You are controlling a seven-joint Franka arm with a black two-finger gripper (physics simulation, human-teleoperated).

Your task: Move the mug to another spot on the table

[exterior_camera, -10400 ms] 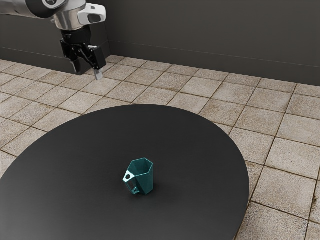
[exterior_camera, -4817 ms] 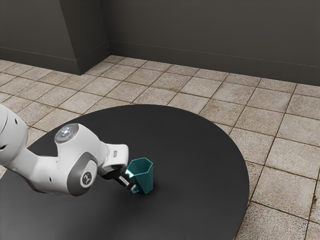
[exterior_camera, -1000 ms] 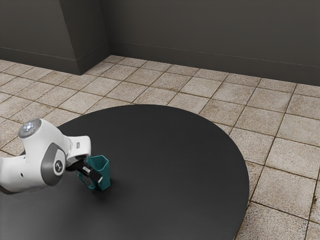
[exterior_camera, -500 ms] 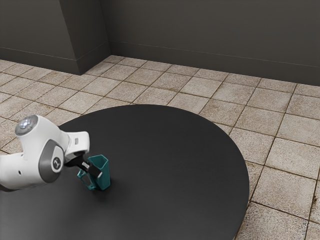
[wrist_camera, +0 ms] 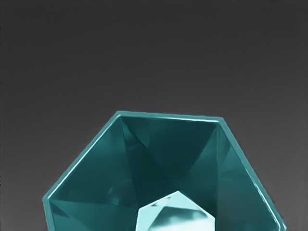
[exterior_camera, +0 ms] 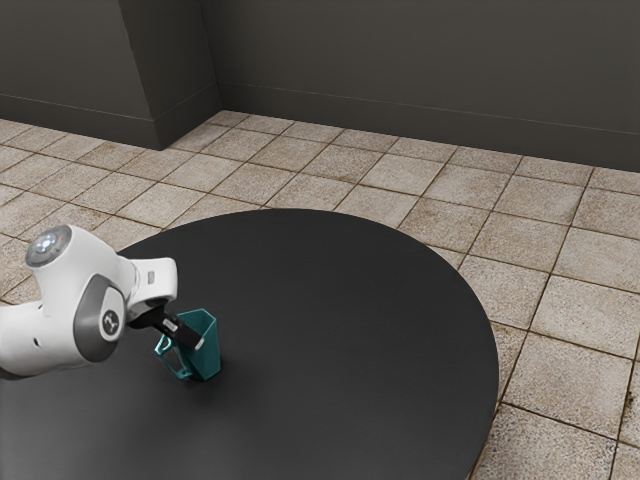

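Teal faceted mug with a hexagonal mouth (exterior_camera: 200, 347), upright and seated on or barely above the round black tabletop (exterior_camera: 350, 300), just ahead of the claw (exterior_camera: 178, 333) and touching it at the near wall. In the wrist view, a look straight down into the mug's open mouth, directly beneath the hand. Grip state impossible to tell: perhaps clamped on that near wall, perhaps only resting against it.

Hazards from here, as a judgement:

- Pulling back without fully letting go: near wall snagged, mug dragged toward the white robot arm (exterior_camera: 75, 325) behind the claw, or levered onto its side.
- Letting go with the base not flat down: short drop, wobble, possibly a topple onto the slanted facets.
- If clamped on one thin wall only: off-centre hold, so swing or slip under any quick sideways motion.
- Retreating low: part of the hand clipping the rim just ahead and knocking the mug over.

Safest course: confirm the base flat on the tabletop, open wide, rise straight up before any sideways move.
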